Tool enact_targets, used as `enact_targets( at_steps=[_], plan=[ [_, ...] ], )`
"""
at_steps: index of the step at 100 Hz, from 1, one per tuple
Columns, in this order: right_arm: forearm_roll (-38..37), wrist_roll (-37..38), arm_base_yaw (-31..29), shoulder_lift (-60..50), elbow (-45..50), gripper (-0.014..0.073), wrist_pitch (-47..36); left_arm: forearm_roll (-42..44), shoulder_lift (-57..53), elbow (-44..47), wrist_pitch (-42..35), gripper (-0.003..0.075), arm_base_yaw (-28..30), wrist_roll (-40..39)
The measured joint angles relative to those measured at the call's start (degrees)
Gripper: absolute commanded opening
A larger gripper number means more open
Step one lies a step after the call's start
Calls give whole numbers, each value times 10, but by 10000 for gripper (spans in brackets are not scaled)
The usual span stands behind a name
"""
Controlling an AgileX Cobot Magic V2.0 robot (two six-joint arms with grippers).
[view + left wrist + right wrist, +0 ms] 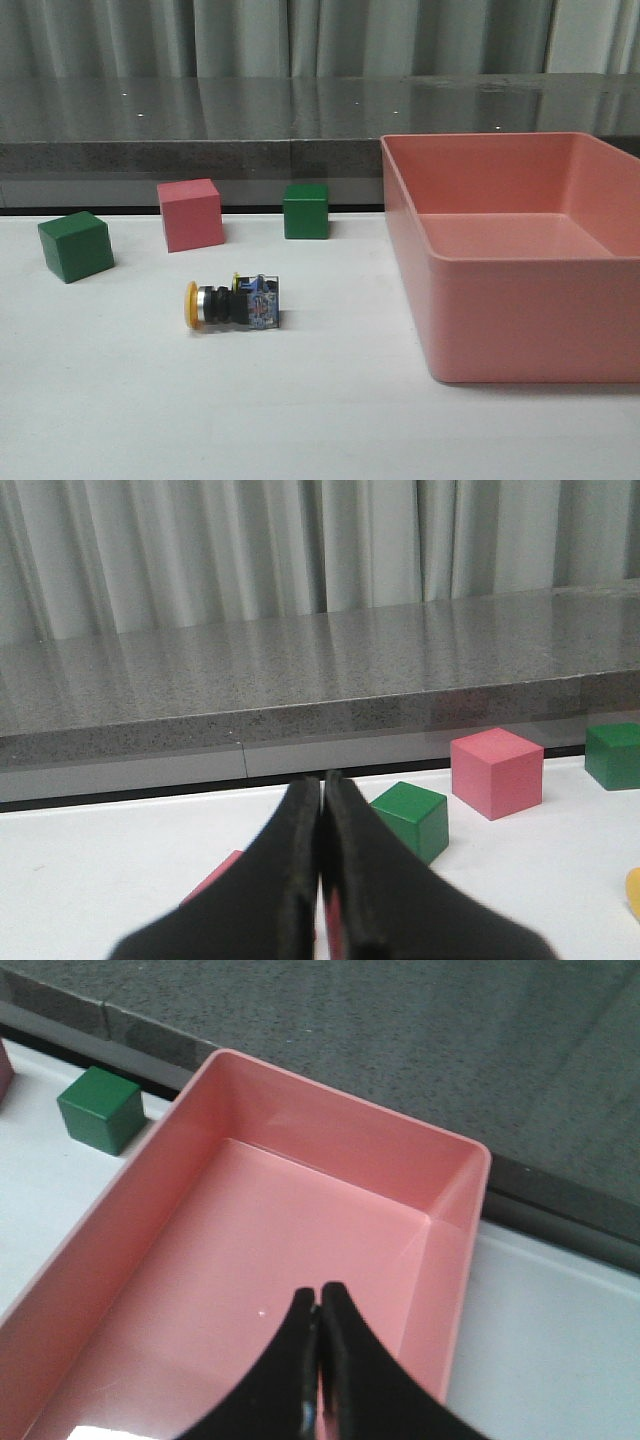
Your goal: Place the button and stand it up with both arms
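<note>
Two green cubes, pink cube, pink bin on table.

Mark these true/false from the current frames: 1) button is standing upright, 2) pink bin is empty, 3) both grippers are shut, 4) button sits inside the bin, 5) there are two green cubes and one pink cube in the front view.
1) False. The button lies on its side on the table, yellow cap pointing to the left of the front view.
2) True. The pink bin shows only bare floor in the front and right wrist views.
3) True. The left gripper and right gripper both have fingers pressed together, holding nothing.
4) False. It is on the table, left of the bin.
5) True. Left green cube, pink cube, right green cube.
</note>
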Motion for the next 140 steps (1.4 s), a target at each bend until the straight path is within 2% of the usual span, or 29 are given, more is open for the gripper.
enact_targets(
  at_steps=[20, 43, 70, 102, 114, 124, 140],
  plan=[
    [1, 13, -9, -135, 136, -109, -94, 0, 0, 0, 0, -19, 0, 0],
    [2, 14, -9, -272, 237, -109, -118, 0, 0, 0, 0, -19, 0, 0],
    [2, 14, -9, -384, 282, -109, -118, 0, 0, 0, 0, -19, 0, 0],
    [2, 15, -9, -395, 283, -109, -110, -40, 0, 0, -16, -19, 0, -1],
    [2, 15, -9, -395, 284, -109, -103, -83, 0, -33, 61, -19, 0, -1],
    [2, 15, -9, -395, 284, -109, -101, -126, 18, -112, 143, -19, 0, -1],
    [2, 15, -9, -395, 284, -109, -100, -146, 124, -247, 240, -19, 0, -2]
  ],
)
